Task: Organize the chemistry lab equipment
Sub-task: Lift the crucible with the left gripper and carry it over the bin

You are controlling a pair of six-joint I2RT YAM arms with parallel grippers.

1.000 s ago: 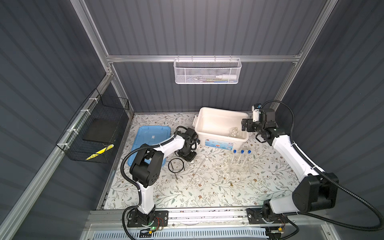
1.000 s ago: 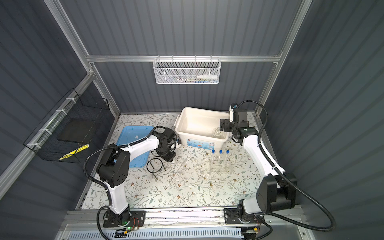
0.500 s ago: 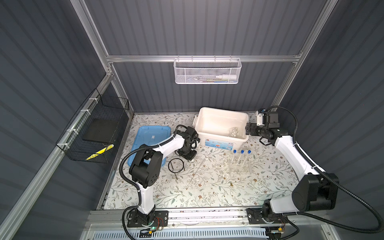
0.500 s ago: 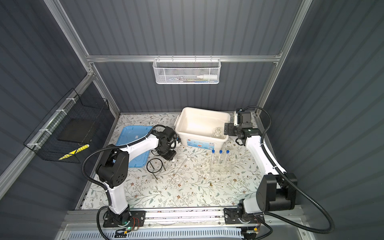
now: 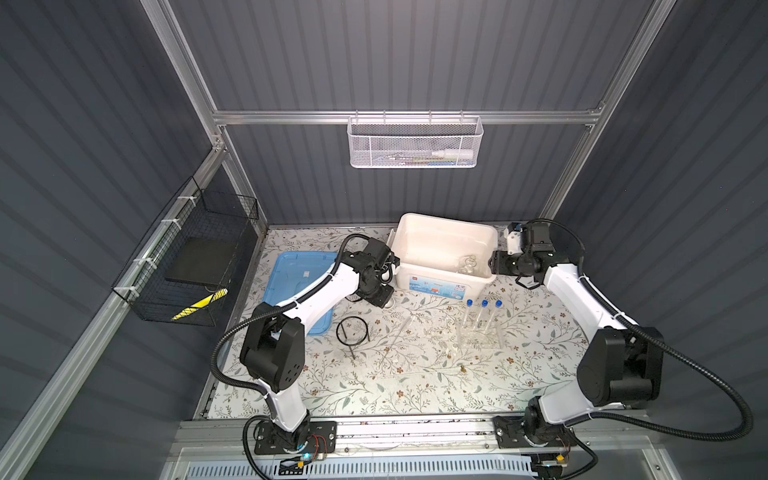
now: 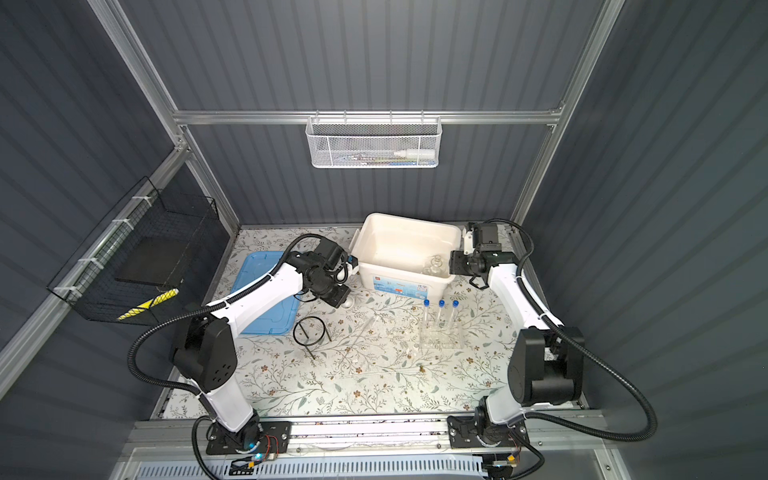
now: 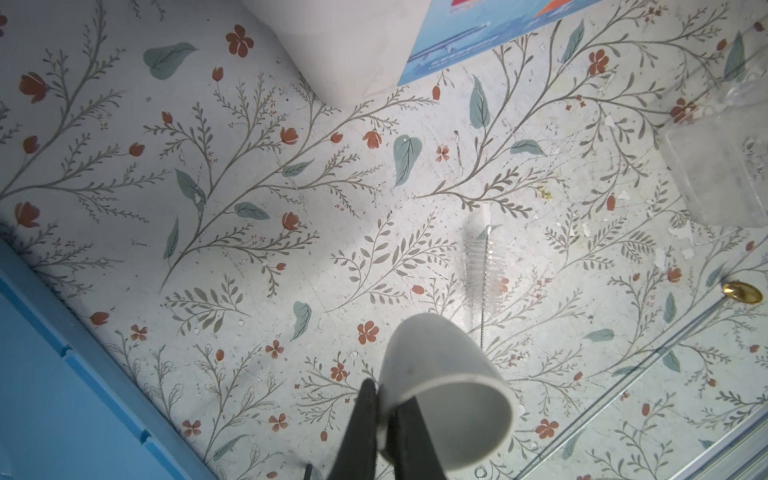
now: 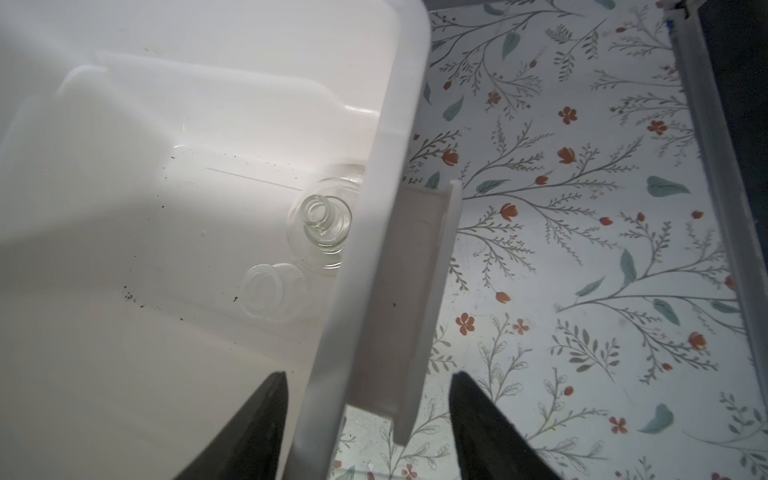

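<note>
The left pincer (image 7: 384, 390) is closed on the rim of the tiny white dish (image 7: 444, 386) and holds it tilted above the floral surface (image 5: 415, 395). In a top view, the dish (image 5: 389, 304) is at about 7 o'clock from the white bin (image 5: 444, 220). The blue lid (image 5: 299, 282) lies flat at 9 o'clock from that pincer.

The right pincer (image 8: 370, 399) is open. Its fingers (image 8: 266, 415) straddle the bin's 3 o'clock wall, one inside and one outside by the handle, with a gap on each side.

The small glass flask (image 8: 322, 224) stands in the bin close to that wall, and the beaker (image 8: 266, 293) is just beside it.

At 6 o'clock from the bin, three blue-capped test tubes (image 5: 484, 305) stand upright in the clear plastic rack (image 5: 478, 336). The black wire tripod (image 5: 353, 330) is well apart from the rack at 9 o'clock and stands upright on its legs. A thin rod (image 6: 386, 372) with a brass tip lies flat at 7 o'clock from the rack.
</note>
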